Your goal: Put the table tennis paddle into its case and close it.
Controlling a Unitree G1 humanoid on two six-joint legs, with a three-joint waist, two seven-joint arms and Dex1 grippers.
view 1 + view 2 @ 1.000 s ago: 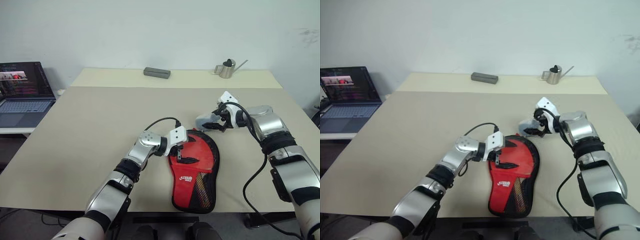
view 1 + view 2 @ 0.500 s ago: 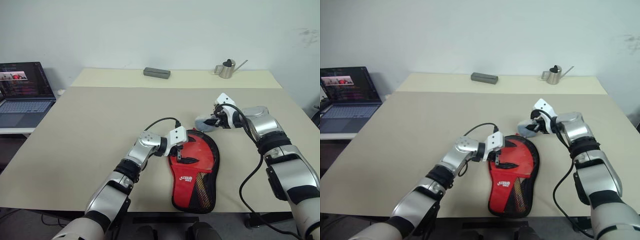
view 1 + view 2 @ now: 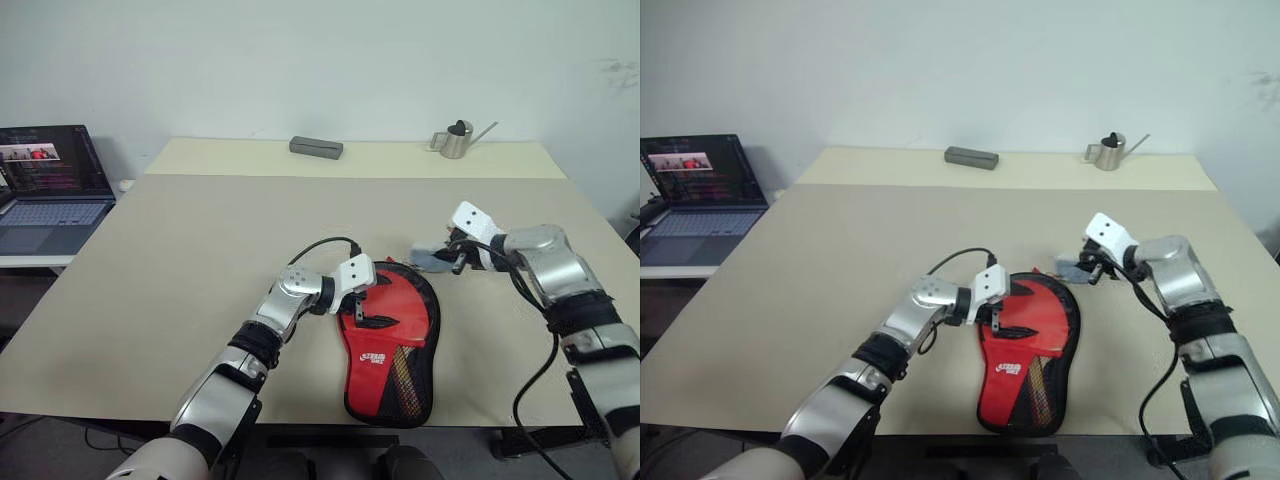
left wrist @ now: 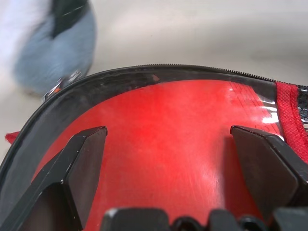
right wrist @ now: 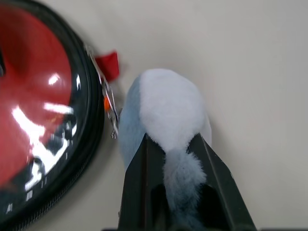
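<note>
Beige surface under white wall, laptop beside; right gripper pinching fluffy grey-blue pompom, left gripper spread over case

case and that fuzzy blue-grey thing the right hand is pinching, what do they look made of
The case: looks like soft fabric with a glossy red panel, judging by the bright glare on it in the wrist views, a black zippered rim and a mesh section near the narrow end.

The fuzzy blue-grey thing: looks like plush or faux fur, matte with a fuzzy outline; it appears attached at the zipper, probably a pull charm. The right hand squeezes it.
</note>
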